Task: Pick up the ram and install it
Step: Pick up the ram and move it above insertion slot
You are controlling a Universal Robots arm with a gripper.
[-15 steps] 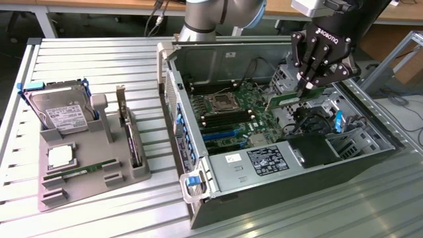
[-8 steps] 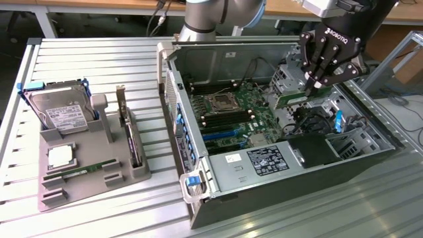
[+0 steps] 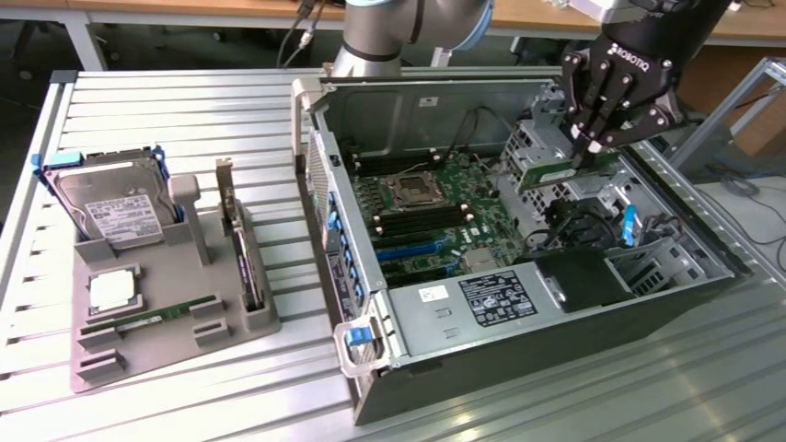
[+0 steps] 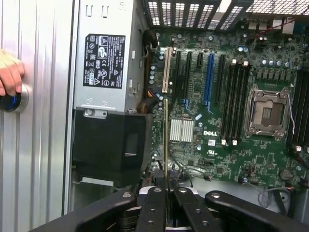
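My gripper (image 3: 584, 152) hangs over the open computer case (image 3: 368, 304), toward the exterior view's right, shut on the ram (image 3: 548, 173). The ram is a thin green board held on edge above the drive bays. In the wrist view the ram (image 4: 166, 140) appears edge-on as a narrow strip rising from between my gripper's two black fingers (image 4: 153, 203). Below it lies the green motherboard (image 4: 227, 154) with its black memory slots (image 4: 236, 104) beside the CPU socket (image 4: 267, 113). The ram is above the board and apart from those slots.
A grey holder tray (image 3: 264, 322) on the exterior view's left carries a hard drive (image 3: 117, 207), a dark expansion card (image 3: 239, 249), a processor chip (image 3: 110, 290) and another green stick (image 3: 147, 322). The power supply (image 4: 104, 58) and a black shroud (image 4: 108, 145) flank the board. A person's hand (image 4: 9, 72) rests on a button (image 4: 10, 100).
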